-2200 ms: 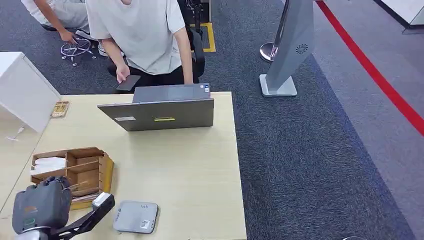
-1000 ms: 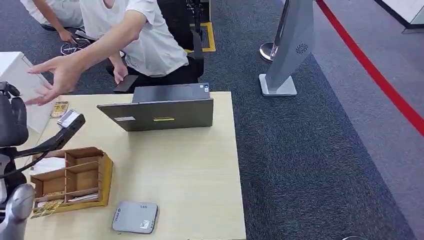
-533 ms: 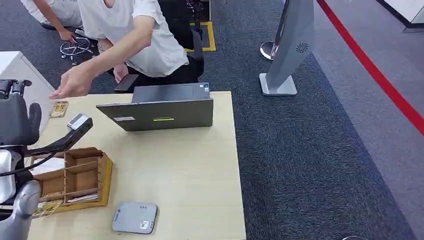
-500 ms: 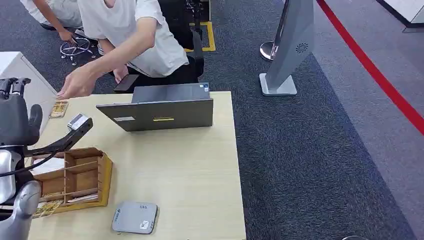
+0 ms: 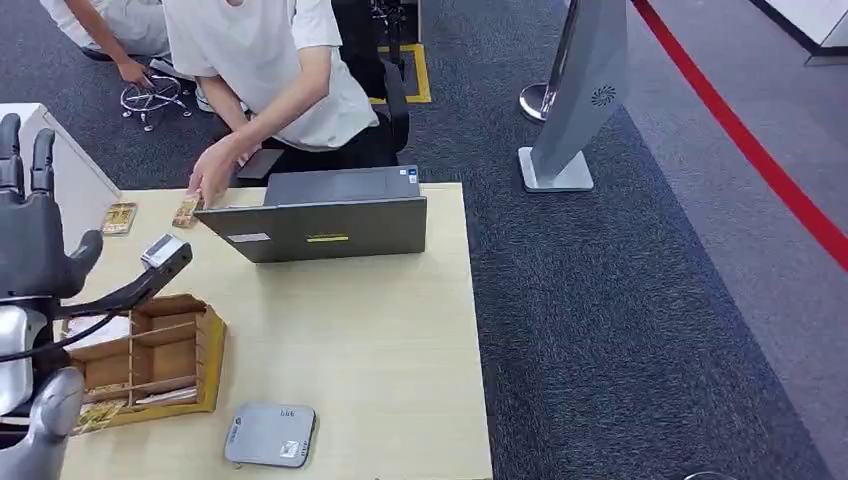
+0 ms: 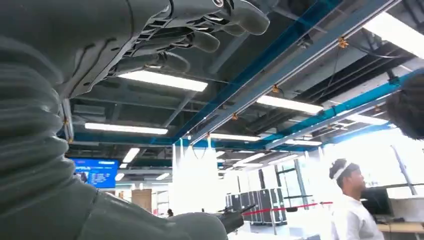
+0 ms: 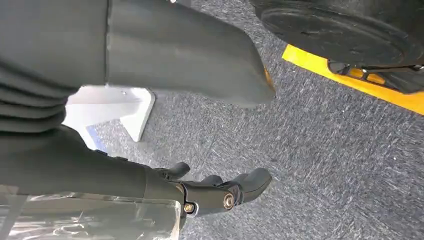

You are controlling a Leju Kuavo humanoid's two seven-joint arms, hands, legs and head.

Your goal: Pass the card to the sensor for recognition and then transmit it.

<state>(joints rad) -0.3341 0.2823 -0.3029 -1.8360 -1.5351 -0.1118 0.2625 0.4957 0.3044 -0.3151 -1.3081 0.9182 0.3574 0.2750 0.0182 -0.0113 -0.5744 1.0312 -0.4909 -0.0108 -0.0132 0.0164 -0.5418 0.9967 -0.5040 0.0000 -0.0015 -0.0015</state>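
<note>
Light wooden table (image 5: 380,330) on dark grey carpet (image 5: 620,300), red barrier belt (image 5: 745,145) off to the right. Grey laptop (image 5: 320,225) at the far edge, lid half raised; grey sensor (image 5: 271,434) flat near the front edge; wooden organiser (image 5: 150,350) just left of it. Left hand (image 5: 35,235) raised upright above the table's left side, fingers apart, nothing grasped. Card (image 5: 186,211) under a person's hand (image 5: 212,177), just left of the laptop; another card (image 5: 119,217) further left. Right hand (image 7: 220,192) hanging over carpet, fingers nearly straight, nothing in them
</note>
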